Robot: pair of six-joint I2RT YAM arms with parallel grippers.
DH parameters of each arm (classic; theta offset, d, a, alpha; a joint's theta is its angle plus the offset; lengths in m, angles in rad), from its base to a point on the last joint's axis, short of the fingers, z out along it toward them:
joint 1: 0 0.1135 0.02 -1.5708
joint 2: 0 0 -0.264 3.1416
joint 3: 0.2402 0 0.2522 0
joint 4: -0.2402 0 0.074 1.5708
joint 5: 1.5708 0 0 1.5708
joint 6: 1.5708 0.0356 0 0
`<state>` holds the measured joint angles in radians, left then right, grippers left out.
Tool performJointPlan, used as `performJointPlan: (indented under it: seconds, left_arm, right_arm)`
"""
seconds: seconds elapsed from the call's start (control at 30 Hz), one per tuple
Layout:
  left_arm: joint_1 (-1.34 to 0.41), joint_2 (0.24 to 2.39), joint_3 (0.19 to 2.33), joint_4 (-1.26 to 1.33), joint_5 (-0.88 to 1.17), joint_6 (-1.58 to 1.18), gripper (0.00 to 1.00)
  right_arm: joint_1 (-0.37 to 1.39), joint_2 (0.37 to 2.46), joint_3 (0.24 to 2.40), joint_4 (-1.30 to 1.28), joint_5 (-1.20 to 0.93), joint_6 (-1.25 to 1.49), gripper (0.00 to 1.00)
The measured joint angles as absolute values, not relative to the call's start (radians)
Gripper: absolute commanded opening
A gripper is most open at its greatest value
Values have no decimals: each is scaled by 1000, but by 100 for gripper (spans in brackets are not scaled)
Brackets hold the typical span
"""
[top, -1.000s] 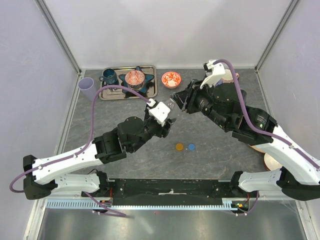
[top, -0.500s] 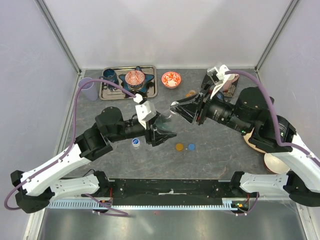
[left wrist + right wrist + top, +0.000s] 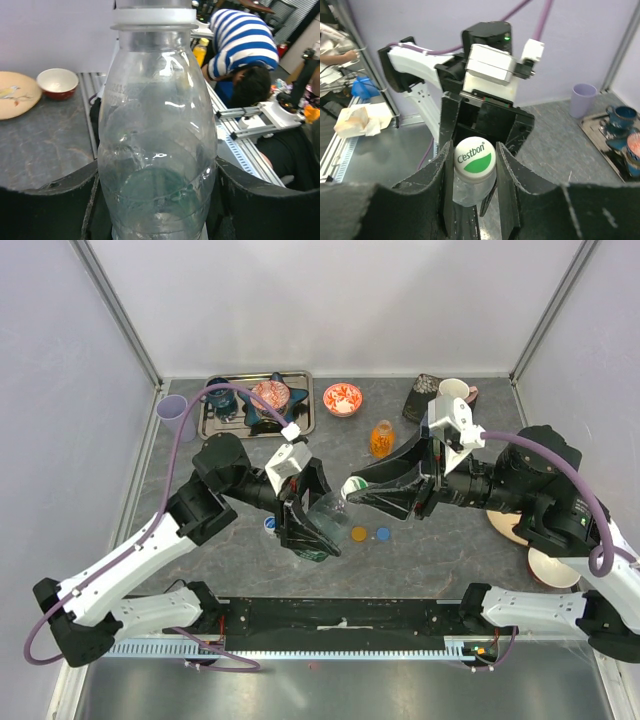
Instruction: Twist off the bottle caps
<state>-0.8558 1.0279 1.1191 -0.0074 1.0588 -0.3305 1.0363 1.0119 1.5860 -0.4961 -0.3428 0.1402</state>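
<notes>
Above the middle of the grey, stone-veined bench (image 3: 440,540), we see the left fingers (image 3: 240,200) clamped round the ribbed belly of a clear plastic bottle (image 3: 157,150), tilted rightward. The right fingers (image 3: 446,167) pinch its round white-and-green cap (image 3: 474,159) (printed "Cestbon"). An orange cap (image 3: 359,534) and a blue cap (image 3: 383,534) lie flat just right of it.

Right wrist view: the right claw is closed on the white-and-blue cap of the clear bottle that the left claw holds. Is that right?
Not quite. The cap is white and green, not white and blue; the right wrist view shows it plainly. The rest holds: the right claw is closed on it, and the left claw holds the clear bottle.
</notes>
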Motion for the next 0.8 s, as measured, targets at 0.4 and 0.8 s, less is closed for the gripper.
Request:
performJointPlan:
  seconds: [0.4,0.8]
  left_arm:
    - [-852,1054,1111,139,1228,-451,32]
    - [-853,1054,1103,151,1289,-461,32]
  right_arm:
    - [1036,1015,1586,-447,-509,73,0]
    - [1030,1019,1586,-446,-618,22,0]
